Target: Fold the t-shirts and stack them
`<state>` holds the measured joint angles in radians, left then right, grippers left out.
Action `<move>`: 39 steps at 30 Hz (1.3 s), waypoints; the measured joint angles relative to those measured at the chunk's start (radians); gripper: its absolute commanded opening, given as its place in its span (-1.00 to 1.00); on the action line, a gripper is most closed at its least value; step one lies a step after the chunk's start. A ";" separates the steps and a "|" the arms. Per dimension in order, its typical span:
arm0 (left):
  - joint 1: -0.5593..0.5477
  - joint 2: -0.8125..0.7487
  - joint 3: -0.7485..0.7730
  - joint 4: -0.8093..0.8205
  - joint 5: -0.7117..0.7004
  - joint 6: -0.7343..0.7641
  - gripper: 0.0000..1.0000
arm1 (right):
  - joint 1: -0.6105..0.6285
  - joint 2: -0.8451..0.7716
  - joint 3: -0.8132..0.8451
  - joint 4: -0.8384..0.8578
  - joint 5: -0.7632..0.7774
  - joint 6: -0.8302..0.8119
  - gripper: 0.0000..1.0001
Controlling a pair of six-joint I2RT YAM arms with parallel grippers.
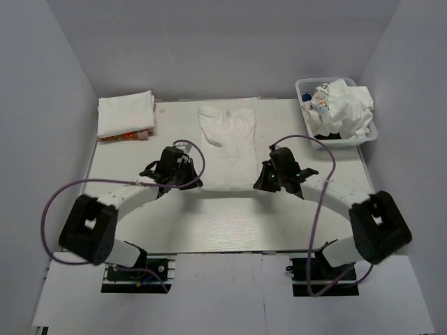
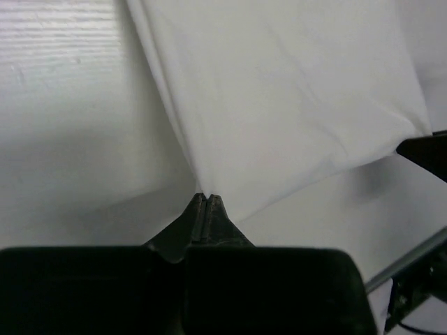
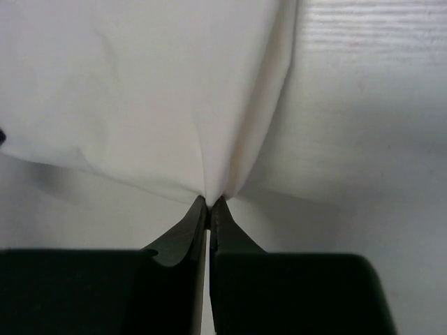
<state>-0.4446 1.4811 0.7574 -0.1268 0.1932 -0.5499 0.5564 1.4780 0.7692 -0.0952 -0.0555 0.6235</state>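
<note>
A white t-shirt (image 1: pixel 227 143) lies in a narrow strip down the middle of the table, collar end at the back, near end lifted off the table. My left gripper (image 1: pixel 190 183) is shut on its near left corner, seen in the left wrist view (image 2: pixel 207 196) with the cloth (image 2: pixel 279 105) rising from the tips. My right gripper (image 1: pixel 262 183) is shut on the near right corner, and the right wrist view (image 3: pixel 210 201) shows the cloth (image 3: pixel 140 91) bunched between the tips. A folded white t-shirt stack (image 1: pixel 126 114) sits at the back left.
A white lattice basket (image 1: pixel 369 132) at the back right holds crumpled white t-shirts (image 1: pixel 342 108) and something dark. Something red and yellow peeks from under the folded stack. Grey walls close in the table on three sides.
</note>
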 measured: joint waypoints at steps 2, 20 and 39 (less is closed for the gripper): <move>-0.016 -0.130 -0.049 -0.031 0.019 -0.001 -1.00 | 0.018 -0.121 -0.037 -0.045 -0.003 -0.004 -1.00; -0.053 -0.355 0.142 -0.162 -0.155 -0.031 -1.00 | 0.034 -0.191 0.303 -0.261 0.008 -0.074 -1.00; 0.026 0.310 0.674 -0.162 -0.421 0.034 -1.00 | -0.147 0.381 0.830 -0.305 -0.013 -0.126 -1.00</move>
<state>-0.4183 1.7908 1.4315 -0.2886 -0.2279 -0.5159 0.4095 1.8587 1.5997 -0.4004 -0.0681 0.4980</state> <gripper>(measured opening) 0.017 0.023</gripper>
